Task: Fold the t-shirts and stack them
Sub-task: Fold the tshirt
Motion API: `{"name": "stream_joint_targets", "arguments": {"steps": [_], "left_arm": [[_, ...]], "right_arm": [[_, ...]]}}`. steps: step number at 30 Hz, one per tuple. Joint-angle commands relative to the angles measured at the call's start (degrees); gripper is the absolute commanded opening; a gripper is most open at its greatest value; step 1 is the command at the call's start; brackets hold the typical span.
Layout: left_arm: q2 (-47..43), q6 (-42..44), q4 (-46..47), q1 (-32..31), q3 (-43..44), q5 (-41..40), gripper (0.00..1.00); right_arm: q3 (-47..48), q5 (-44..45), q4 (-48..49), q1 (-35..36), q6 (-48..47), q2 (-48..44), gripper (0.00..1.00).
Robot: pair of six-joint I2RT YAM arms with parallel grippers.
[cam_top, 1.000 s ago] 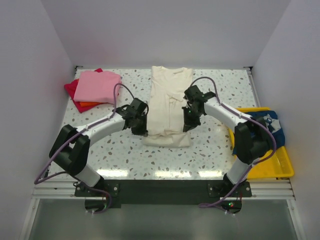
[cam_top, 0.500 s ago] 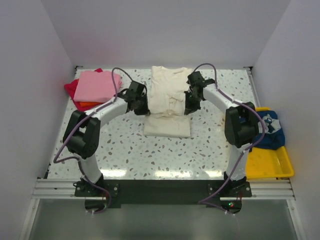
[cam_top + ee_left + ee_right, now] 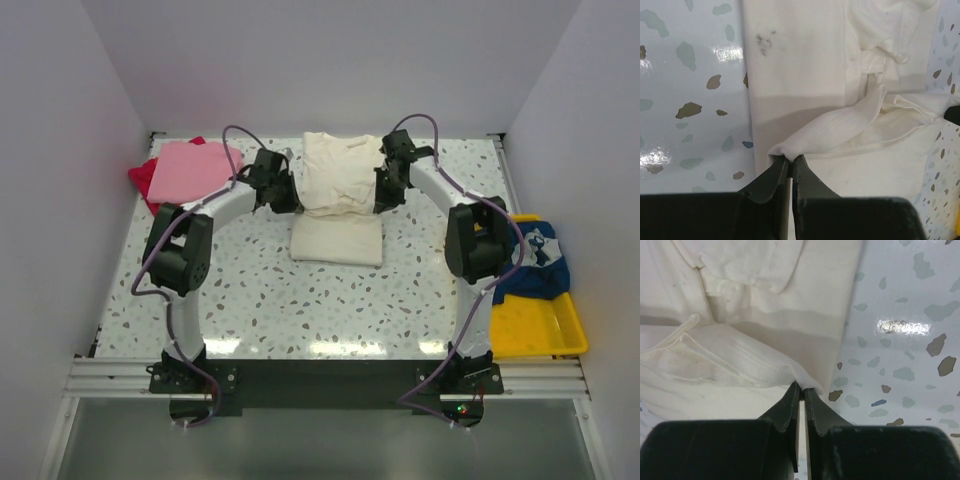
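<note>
- Left gripper [image 3: 790, 159] is clamped on a bunched fold at the left edge of the cream t-shirt [image 3: 338, 180]. The right gripper [image 3: 802, 386] pinches a fold at its right edge.
- Between the 2 grippers the cloth is lifted and doubled over. The shirt's near end lies flat on the speckled table [image 3: 300, 300].
- A pink t-shirt [image 3: 190, 170] lies on a red t-shirt [image 3: 143, 178] at the far left corner.
- A navy t-shirt [image 3: 535, 262] rests on the yellow tray [image 3: 535, 325] at the right edge.
</note>
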Motion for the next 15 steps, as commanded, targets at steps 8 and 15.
{"name": "stream_joint_targets", "arguments": {"steps": [8,15], "left_arm": [[2.94,2.52,4.54,2.73,5.84,1.17,0.23],[-2.85,2.96,4.53,3.17,3.39,-2.08,0.97]], "right_arm": [[4.99,1.39,0.61,-1.26,-1.77,3.28,0.01],[9.48,0.95,-0.28,-1.53,-2.12,0.04,0.50]]}}
